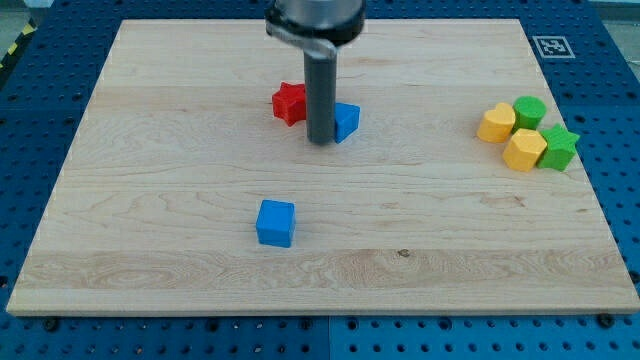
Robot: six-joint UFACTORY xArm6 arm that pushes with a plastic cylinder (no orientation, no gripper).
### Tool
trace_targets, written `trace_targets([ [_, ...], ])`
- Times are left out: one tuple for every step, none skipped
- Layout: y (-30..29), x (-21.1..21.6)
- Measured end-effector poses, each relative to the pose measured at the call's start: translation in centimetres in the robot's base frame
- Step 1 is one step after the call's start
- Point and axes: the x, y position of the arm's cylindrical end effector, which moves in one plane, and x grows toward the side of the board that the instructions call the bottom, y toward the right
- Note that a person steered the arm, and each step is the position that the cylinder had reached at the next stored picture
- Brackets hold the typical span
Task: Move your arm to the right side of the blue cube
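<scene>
While my tip (321, 141) rests at mid-board, the blue cube (275, 222) lies toward the view's bottom-left of it.
Left to right: blue cube alone low on the surface (150, 200) — red block (289, 103), upright rod, second blue block (346, 121) touching it — yellow and green blocks far right. Gripper in view, nothing held.
</scene>
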Motion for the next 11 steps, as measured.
trace_targets([
  [1.6,2.2],
  [4.5,2.1],
  [7.2,2.6],
  [7.9,2.7],
  [7.9,2.8],
  [9.8,6.2],
  [10.0,6.5],
  [10.0,6.5],
  [10.4,9.3],
  [10.5,10.3],
  [10.5,10.4],
])
